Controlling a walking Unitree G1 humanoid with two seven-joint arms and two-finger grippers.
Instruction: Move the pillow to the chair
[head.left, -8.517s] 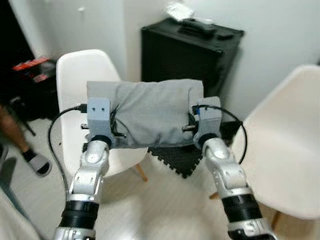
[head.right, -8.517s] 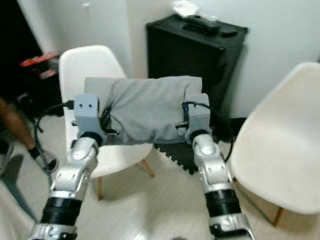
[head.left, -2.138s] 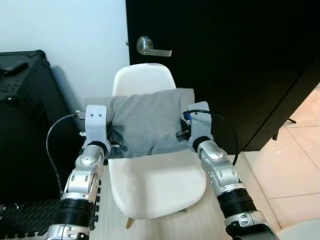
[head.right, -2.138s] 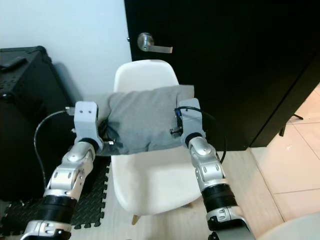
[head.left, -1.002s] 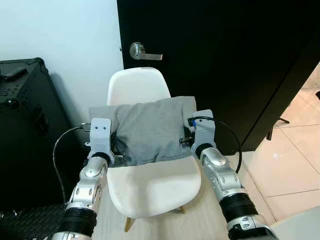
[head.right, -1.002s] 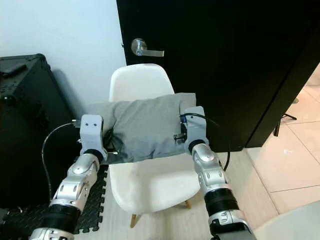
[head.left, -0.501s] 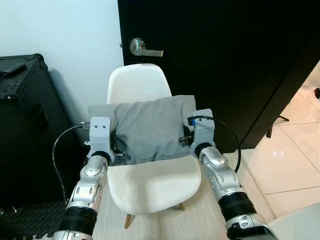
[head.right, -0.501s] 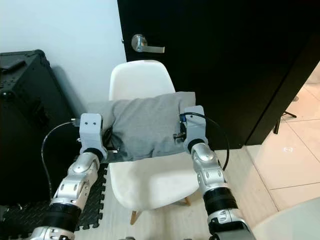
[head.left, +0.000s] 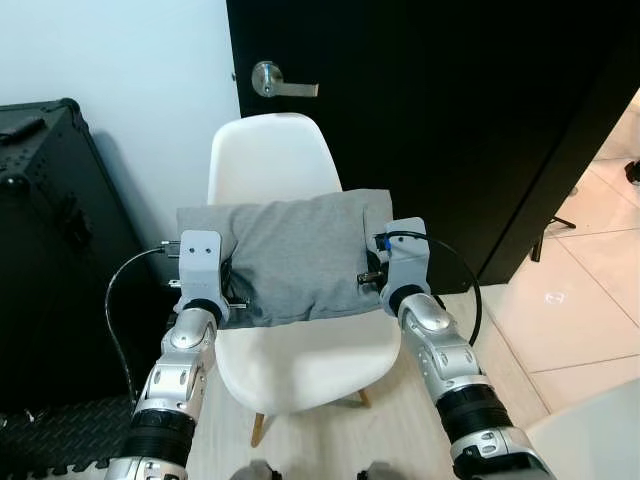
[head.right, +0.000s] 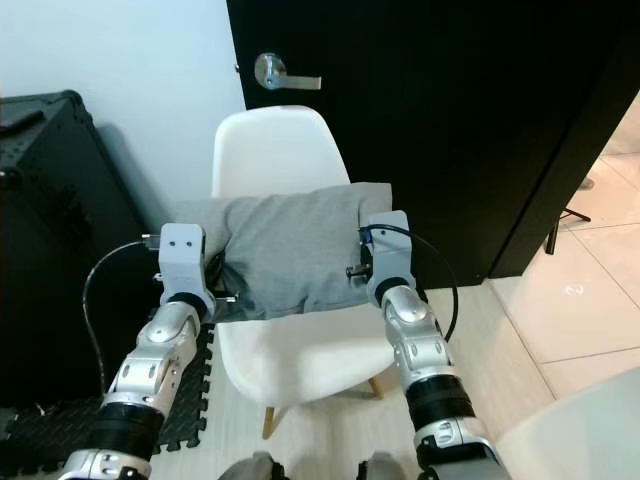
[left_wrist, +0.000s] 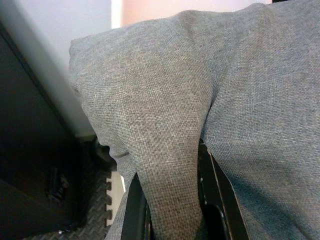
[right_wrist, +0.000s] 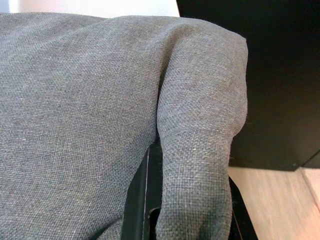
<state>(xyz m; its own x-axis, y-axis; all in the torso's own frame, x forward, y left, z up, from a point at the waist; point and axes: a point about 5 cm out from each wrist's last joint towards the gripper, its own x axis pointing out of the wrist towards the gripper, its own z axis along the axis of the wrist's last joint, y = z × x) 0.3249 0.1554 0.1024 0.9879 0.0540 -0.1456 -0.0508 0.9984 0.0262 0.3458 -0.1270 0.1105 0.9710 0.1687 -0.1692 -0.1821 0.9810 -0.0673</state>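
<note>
A grey pillow (head.left: 290, 255) hangs in the air between my two arms, above the seat of a white shell chair (head.left: 300, 365) that stands before a black door. My left gripper (head.left: 232, 290) is shut on the pillow's left end, and my right gripper (head.left: 370, 275) is shut on its right end. Up close, the left wrist view has a fold of the grey pillow (left_wrist: 170, 165) pinched between the black fingers (left_wrist: 217, 200). In the right wrist view the pillow's corner (right_wrist: 200, 140) is pinched between the fingers (right_wrist: 137, 195) likewise.
A tall black case (head.left: 50, 250) stands to the chair's left on dark foam mats (head.left: 60, 445). The black door (head.left: 450, 110) with a silver lever handle (head.left: 275, 80) is behind the chair. Another white chair's edge (head.left: 590, 440) shows at the lower right.
The camera has shifted slightly, so the chair sits a little higher and nearer in view. Both grippers still hold the pillow at the same height over the seat.
</note>
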